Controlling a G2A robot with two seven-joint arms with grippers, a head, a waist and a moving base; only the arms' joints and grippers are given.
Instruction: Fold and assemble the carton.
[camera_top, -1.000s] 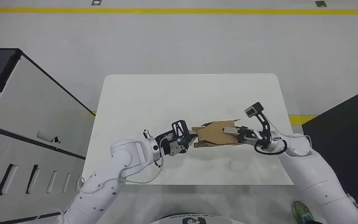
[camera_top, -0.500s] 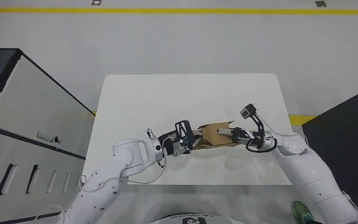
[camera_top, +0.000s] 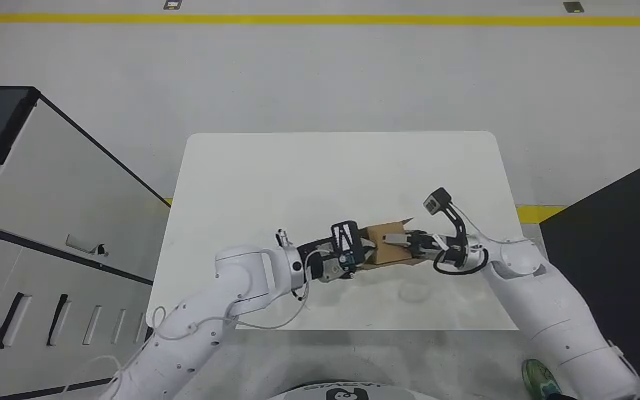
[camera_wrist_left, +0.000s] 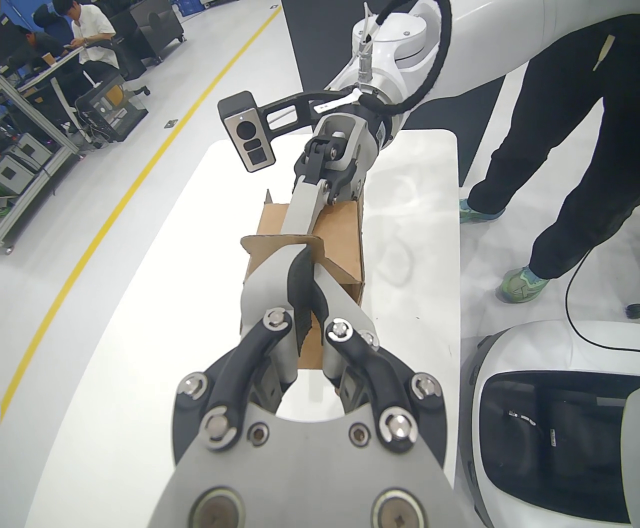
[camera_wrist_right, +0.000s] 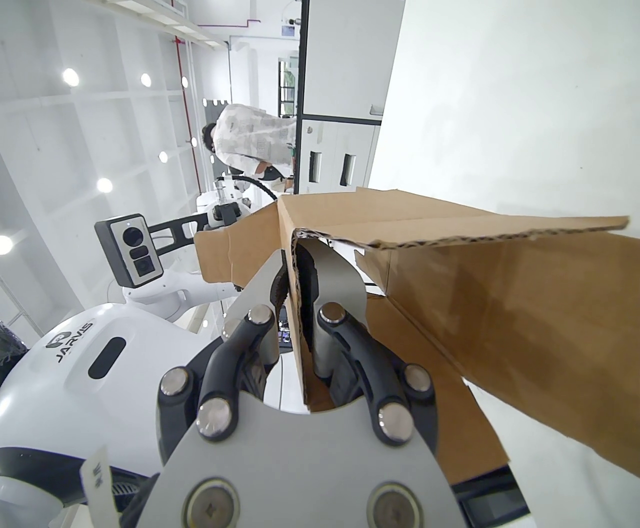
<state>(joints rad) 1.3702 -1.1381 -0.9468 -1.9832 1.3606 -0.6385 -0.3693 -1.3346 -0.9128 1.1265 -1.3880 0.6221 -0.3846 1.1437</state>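
A grey cabinet (camera_top: 60, 190) stands on the floor, left of the white table (camera_top: 300, 170). Far behind the table a yellow line (camera_top: 300, 18) runs across the floor.

The left arm comes in from the near left corner. The left gripper (camera_wrist_left: 302, 260) is at the left end of the carton (camera_top: 380, 240). Its two fingers are close together and press against a flap of brown card.

The carton is on the near part of the table, a little right of the middle. It lies long ways, from left to right, between the two grippers. It is partly open, like a box with no lid, and some flaps stick out at its ends. I cannot tell if its bottom sits on the table top.

The right gripper (camera_wrist_right: 295, 270) is at the right end of the carton. Its fingers are narrow and squeeze the edge of one carton wall. One finger is inside the wall and the other is outside. The right arm comes in from the near right corner.
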